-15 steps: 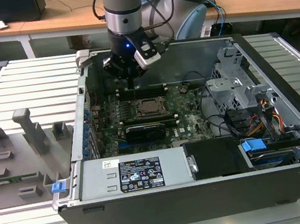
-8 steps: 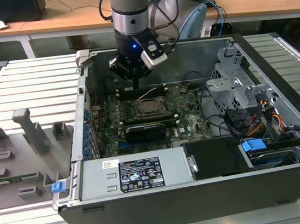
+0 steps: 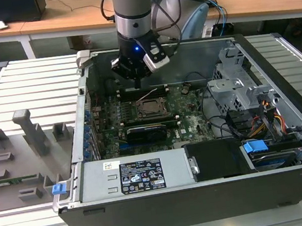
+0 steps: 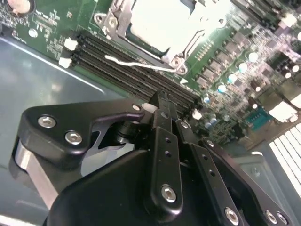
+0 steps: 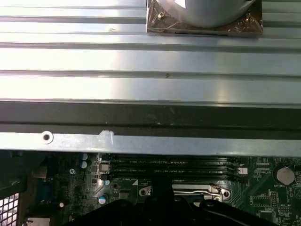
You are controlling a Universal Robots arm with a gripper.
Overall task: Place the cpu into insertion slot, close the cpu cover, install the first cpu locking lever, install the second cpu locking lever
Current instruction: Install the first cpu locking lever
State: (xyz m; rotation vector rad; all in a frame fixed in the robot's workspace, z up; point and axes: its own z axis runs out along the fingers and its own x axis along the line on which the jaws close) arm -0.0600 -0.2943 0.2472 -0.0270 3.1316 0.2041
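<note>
On the green board [image 3: 187, 116], cpu [image 3: 151, 108] lies below gripper [image 3: 137, 82]

I see a long pale wooden desk [image 3: 44, 24] across the frame's top, and a ribbed grey metal worktable [image 3: 30, 84] at left and right.

Arm reaching straight down, wrist vertical, black hand [image 3: 137, 81] pointing downward, its fingers [image 4: 162, 141] pressed together.
</note>
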